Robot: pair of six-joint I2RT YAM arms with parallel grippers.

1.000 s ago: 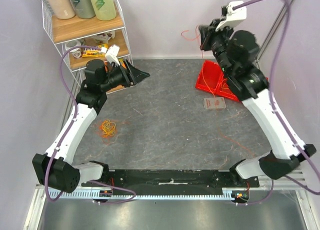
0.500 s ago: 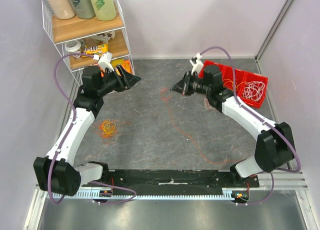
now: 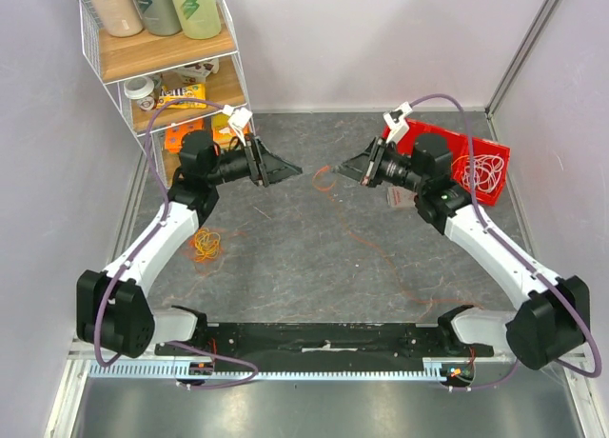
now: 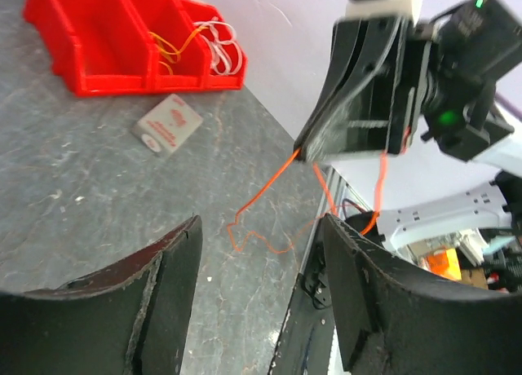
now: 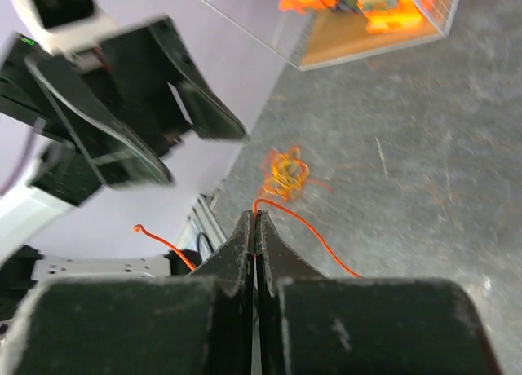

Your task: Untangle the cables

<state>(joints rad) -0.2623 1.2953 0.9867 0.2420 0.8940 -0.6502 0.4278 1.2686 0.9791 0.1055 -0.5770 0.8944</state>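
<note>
At frame centre the black right gripper (image 3: 344, 169) pinches a thin orange wire (image 3: 324, 182) trailing lower right; the black left gripper (image 3: 288, 172) gapes opposite and should close squarely on the slack loop.

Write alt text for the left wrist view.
The right arm's shut jaws pinch an orange cable that trails down onto the grey table. The left arm's open jaws frame the foreground; a red bin behind holds yellow and white cables.
</note>
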